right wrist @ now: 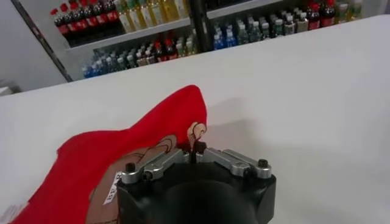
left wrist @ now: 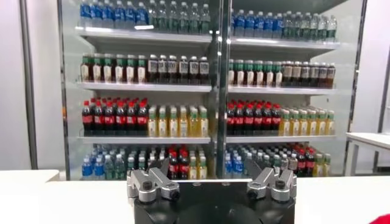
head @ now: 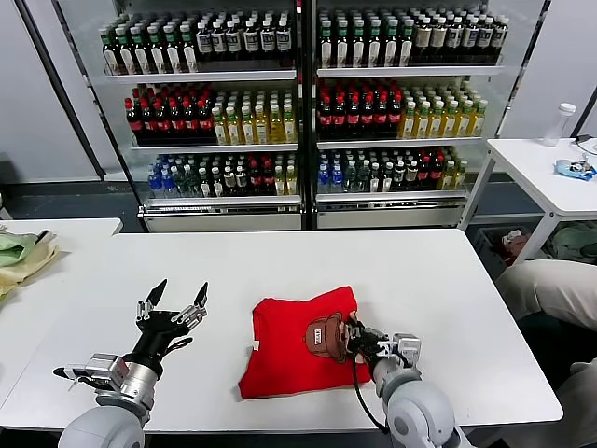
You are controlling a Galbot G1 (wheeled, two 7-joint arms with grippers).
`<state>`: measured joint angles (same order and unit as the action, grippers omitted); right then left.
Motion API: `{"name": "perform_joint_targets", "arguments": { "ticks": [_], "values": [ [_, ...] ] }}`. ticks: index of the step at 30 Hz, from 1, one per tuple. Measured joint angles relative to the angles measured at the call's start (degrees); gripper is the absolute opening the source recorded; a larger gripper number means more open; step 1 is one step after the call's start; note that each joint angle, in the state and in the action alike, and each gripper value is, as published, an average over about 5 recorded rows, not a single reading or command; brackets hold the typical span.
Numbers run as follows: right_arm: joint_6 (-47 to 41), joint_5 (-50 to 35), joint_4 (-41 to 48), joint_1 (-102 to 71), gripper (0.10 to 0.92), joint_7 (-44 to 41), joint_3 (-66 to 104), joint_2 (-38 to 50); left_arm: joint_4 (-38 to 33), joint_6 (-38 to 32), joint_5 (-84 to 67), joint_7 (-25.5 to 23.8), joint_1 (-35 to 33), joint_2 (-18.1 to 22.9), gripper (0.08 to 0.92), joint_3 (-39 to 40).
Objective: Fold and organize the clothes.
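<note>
Our right pincer (head: 355,338) is closed on the right edge of the shirt (head: 289,350), pinching the fabric beside the bear print (head: 326,339). The shirt lies partly folded on the desk (head: 420,271), spreading away from that pincer toward our left pincer (head: 174,297), which hangs well apart, fingers spread wide and empty. We judge the shirt light, soft and limp: it will sag and drag wherever unsupported, so an edge or corner pinch suits it, lifted low to keep the layers from sliding apart.
</note>
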<state>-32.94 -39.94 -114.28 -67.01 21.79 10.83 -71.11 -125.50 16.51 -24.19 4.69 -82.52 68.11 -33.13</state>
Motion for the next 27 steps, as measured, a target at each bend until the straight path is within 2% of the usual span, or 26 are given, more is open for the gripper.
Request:
{"name": "perform_joint_targets", "arguments": {
  "ticks": [4, 7, 16, 27],
  "values": [
    [-0.1, 0.2, 1.9, 1.5, 0.127, -0.7, -0.2, -0.3, 0.7, -0.6, 0.6, -0.5, 0.2, 0.0, 0.823, 0.1],
    [-0.1, 0.5, 2.5, 2.1, 0.180, -1.1, 0.2, -0.2, 1.1, -1.3, 1.2, -1.0, 0.3, -0.1, 0.823, 0.3],
    [-0.1, 4.0, -2.1, -1.1, 0.436, -3.1, 3.1, 1.4, 2.8, -5.1, 4.2, -3.4, 1.3, -0.1, 0.823, 0.9],
    [1.8, 16.5, -7.0, -3.8, 0.750, -8.6, 8.5, 2.0, 6.6, -13.3, 10.5, -6.6, 1.9, 0.8, 0.823, 0.6]
  ]
}}
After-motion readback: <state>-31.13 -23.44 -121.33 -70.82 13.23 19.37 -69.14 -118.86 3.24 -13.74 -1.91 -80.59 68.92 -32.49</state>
